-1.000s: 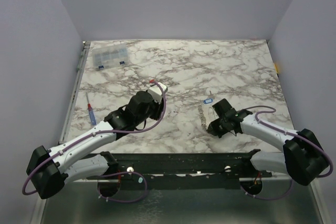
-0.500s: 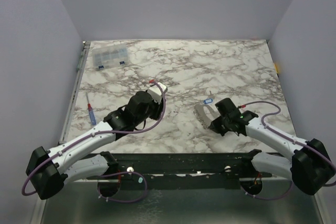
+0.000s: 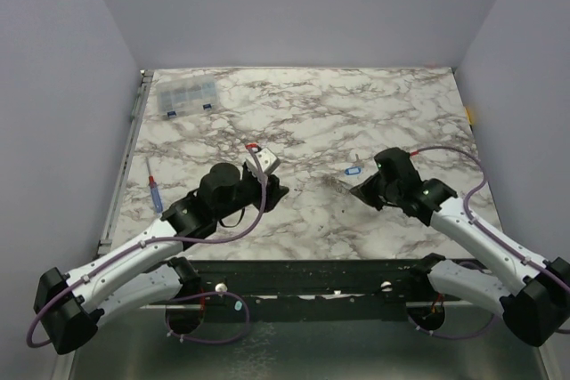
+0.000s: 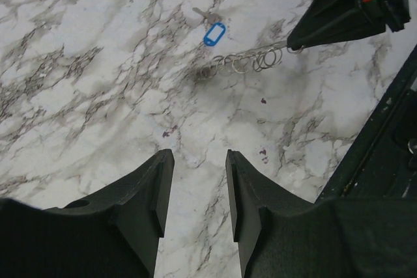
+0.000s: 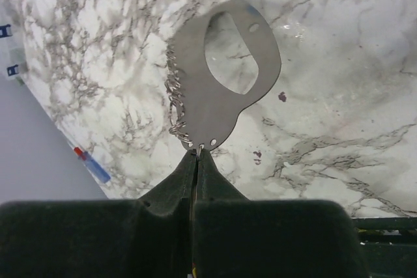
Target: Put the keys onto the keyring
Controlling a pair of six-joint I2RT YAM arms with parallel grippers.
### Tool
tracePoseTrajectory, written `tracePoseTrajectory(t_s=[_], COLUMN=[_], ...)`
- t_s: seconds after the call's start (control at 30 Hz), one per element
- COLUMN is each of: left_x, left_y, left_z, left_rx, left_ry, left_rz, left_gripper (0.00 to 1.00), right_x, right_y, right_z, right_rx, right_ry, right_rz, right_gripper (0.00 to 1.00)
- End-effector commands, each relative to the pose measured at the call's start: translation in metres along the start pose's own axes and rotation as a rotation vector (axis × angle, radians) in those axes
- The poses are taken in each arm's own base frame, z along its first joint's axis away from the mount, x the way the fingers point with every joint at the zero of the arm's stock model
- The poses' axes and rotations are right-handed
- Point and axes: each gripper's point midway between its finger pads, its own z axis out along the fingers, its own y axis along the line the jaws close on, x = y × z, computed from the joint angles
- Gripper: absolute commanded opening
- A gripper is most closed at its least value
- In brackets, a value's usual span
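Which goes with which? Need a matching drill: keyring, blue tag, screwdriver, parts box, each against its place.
Things
1. keyring
2. blue tag
3. screwdriver
4. clear parts box

Places
A. far left corner of the table
B. pinched in the shut right gripper
C. lying along the table's left edge
D. loose on the table, close to the right gripper's tip

Pairs: 1-B, 2-D, 3-C, 4-A

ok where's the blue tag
Top view: the blue tag lies on the table right of centre, beyond the right tool, which pinches a flat metal plate with small rings along one edge.
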Motion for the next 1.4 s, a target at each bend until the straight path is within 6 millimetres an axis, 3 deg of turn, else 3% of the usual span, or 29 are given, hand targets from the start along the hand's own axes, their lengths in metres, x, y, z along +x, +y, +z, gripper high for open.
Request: tracePoseTrajectory(t_s=[0.0, 0.23, 0.47, 0.83, 1.07, 1.37], left_x=[-0.027, -0.051, -0.056, -0.077, -0.076, -0.074], left_y=[-0.023, -0.040, -0.055, -0.062, -0.065, -0.063], left_z=[-0.005, -0.009, -0.012, 0.036, 0.064, 0.082], left_rx=[0.133, 0.235, 0.329, 0.365, 0.378, 0.355], left_ry=[-0.141, -0.282, -0.393, -0.392, -0.372, -0.379], left_rz=[0.027, 0.083, 0.344, 0.370, 0.338, 0.289], left_gripper=[0.45, 0.46, 0.49, 0.53, 0.53, 0.53], right_x=[-0.003, -0.007, 0.003, 0.012, 0.020, 0.025], right_y=[0.030, 0.067, 0.088, 0.108, 0.115, 0.116], right_z=[-0.016, -0.038, -0.049, -0.061, -0.074, -0.085], right_rx=[-0.096, -0.206, -0.287, -0.364, -0.413, -0.443], right_ry=[0.004, 0.008, 0.076, 0.136, 0.186, 0.218], right_rz=[-0.081, -0.175, -0.286, -0.483, -0.573, -0.654], right_gripper=[0.01, 0.01, 0.01, 0.01, 0.01, 0.01])
